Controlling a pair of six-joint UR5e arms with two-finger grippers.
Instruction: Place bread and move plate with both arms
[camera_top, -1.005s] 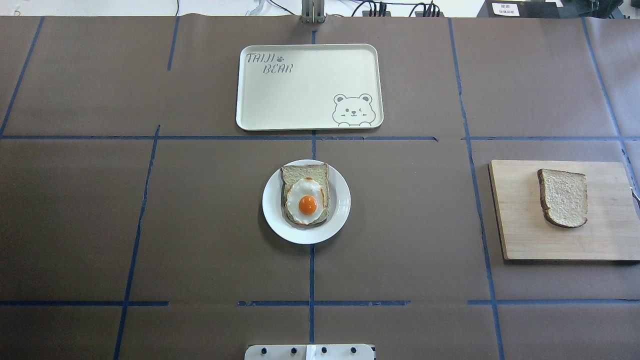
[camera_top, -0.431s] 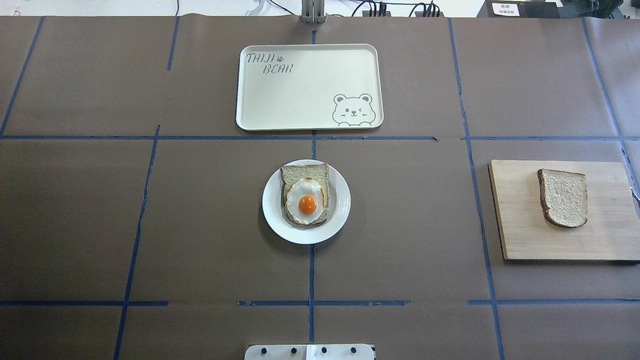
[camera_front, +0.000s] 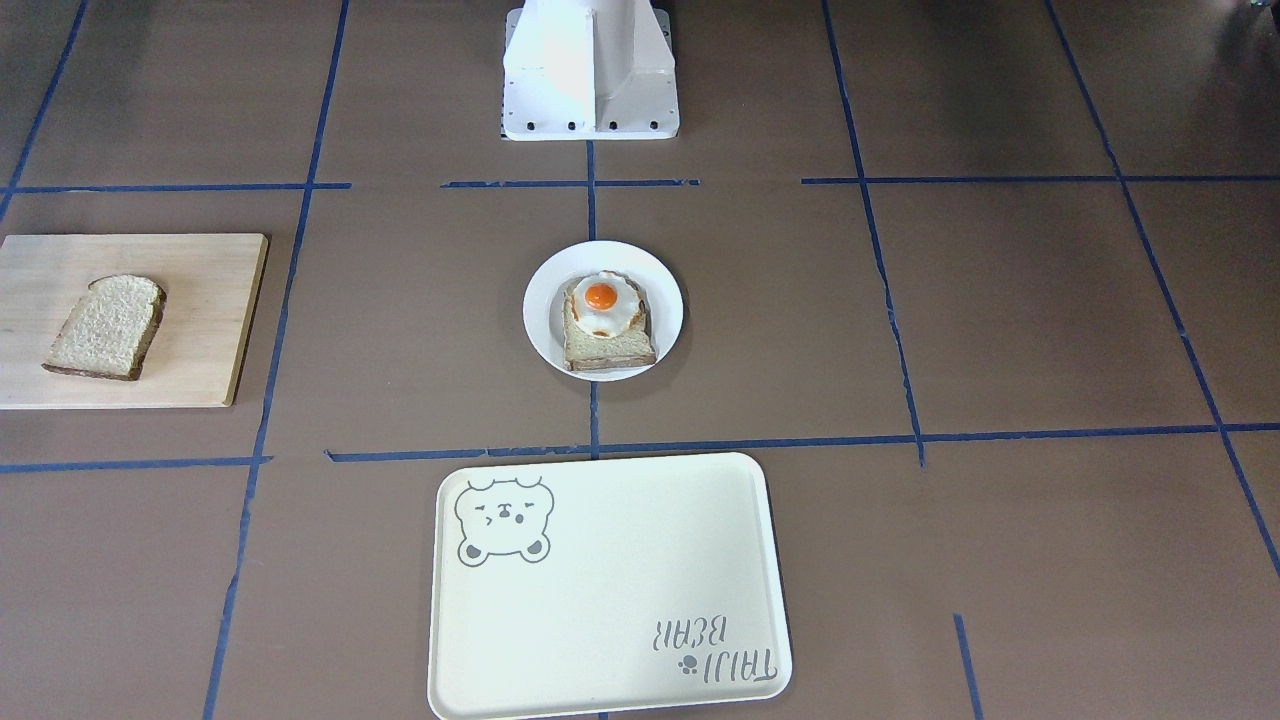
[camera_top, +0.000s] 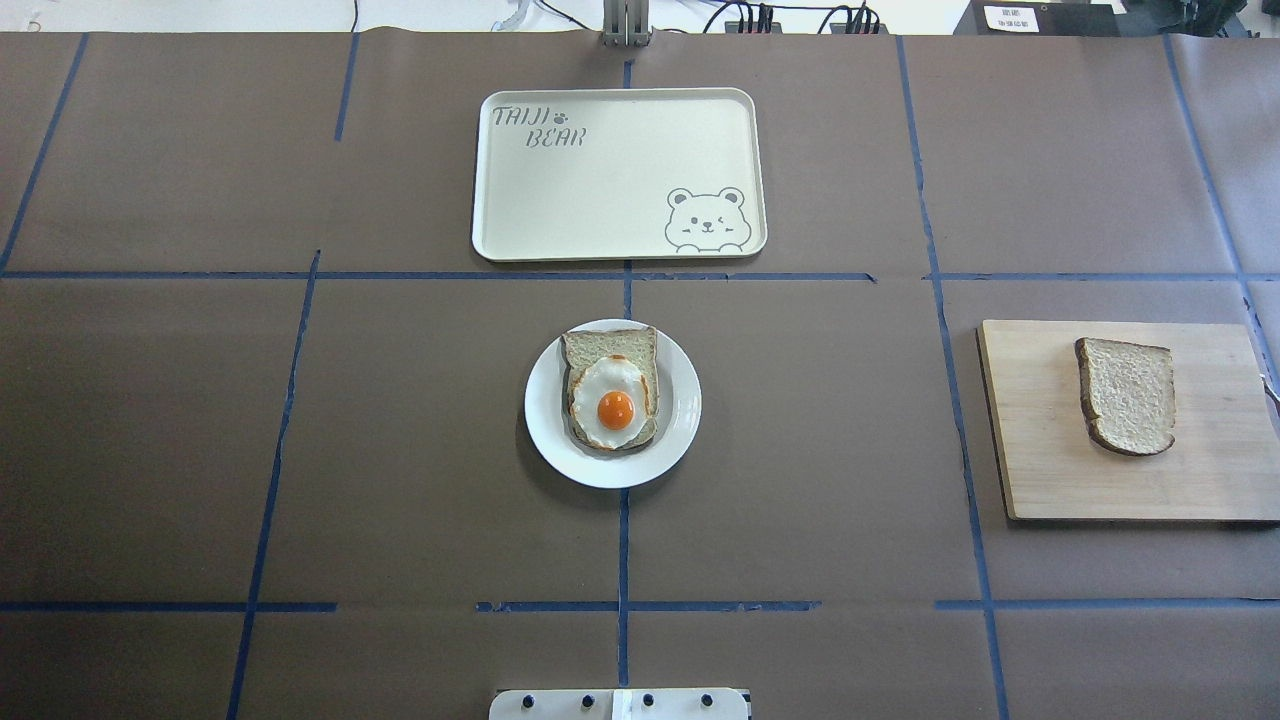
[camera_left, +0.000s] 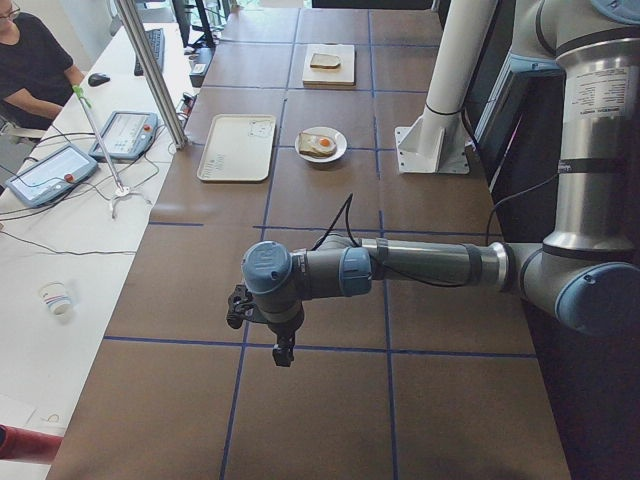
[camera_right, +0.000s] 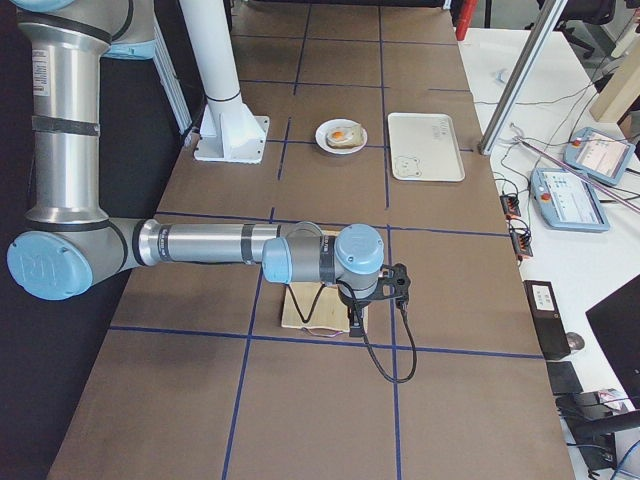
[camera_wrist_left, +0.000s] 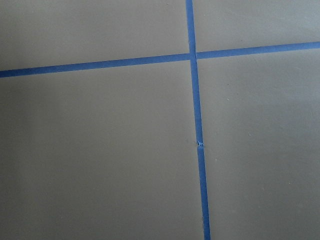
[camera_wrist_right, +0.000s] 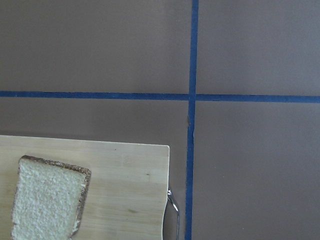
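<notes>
Overhead, bread (camera_top: 1127, 395) on board (camera_top: 1035, 450), left arm (camera_left: 420, 265) only side-on

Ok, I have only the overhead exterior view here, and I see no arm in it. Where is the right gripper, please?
Observer: In the exterior right view the right gripper hangs, pointing down, at the near end of the cutting board. Open or shut, I cannot tell.
Operator: And the left one?
Observer: The left gripper hangs over bare table at the other end, far from the plate.
Operator: Does the right wrist camera see the bread?
Observer: Yes. The bread lies on the board in the lower left corner of that picture, cut off by the frame edge.
</notes>
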